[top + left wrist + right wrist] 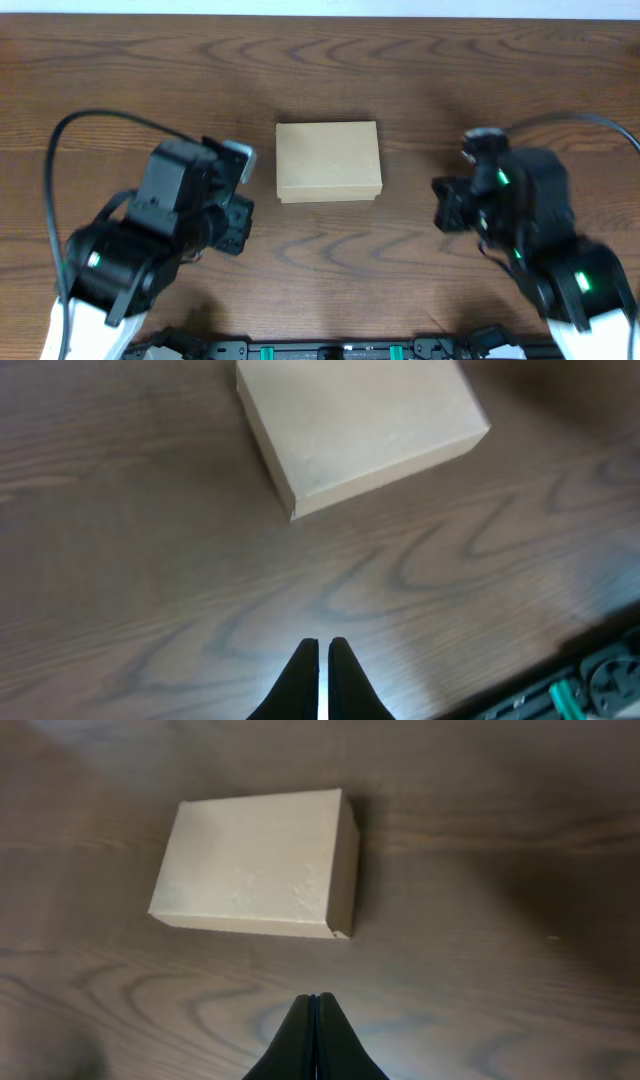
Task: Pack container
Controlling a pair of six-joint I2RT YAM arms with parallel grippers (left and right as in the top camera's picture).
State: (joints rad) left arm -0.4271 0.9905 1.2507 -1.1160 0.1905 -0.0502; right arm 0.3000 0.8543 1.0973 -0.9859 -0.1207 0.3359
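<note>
The container is a plain tan cardboard box, lid closed, lying flat at the middle of the wooden table. It shows in the left wrist view and the right wrist view. My left gripper is left of and nearer than the box, apart from it; its fingers are shut and empty, with only a hairline gap between them. My right gripper is right of the box, apart from it; its fingers are shut and empty. No tape rolls are in view.
The wooden table stretches around the box. A black rail with green parts runs along the near edge; it also shows in the left wrist view.
</note>
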